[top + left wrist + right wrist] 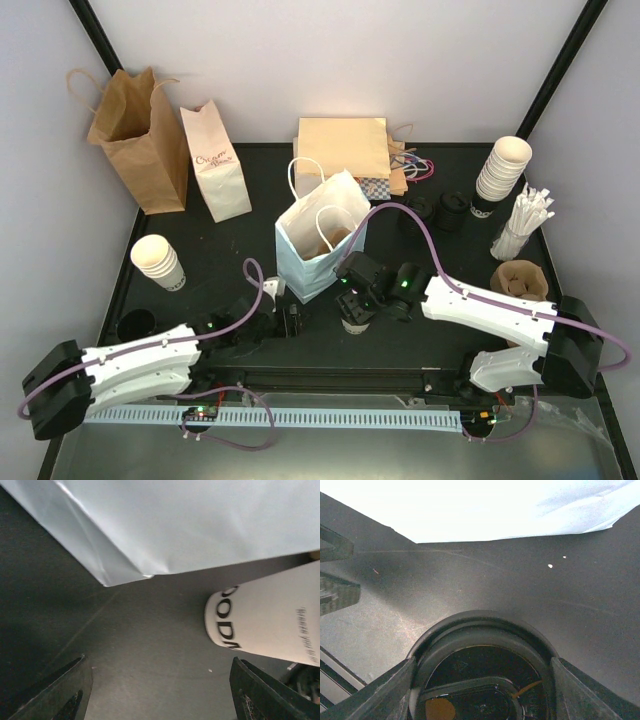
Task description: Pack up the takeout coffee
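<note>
Right wrist view: the takeout coffee sits clamped inside the right pincer.

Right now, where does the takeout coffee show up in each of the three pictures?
Top external: low centre, takeout coffee just in front of the light blue paper bag.
Left wrist: right edge, below the bag.
Right wrist: bottom centre, its black lid; bag along the top.
Shared landmark: the light blue paper bag.

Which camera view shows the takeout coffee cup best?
Left wrist: the takeout coffee shows its cream side wall and dark print near the base. Right wrist shows only its black lid from above. In top external the right gripper covers most of it.
</note>
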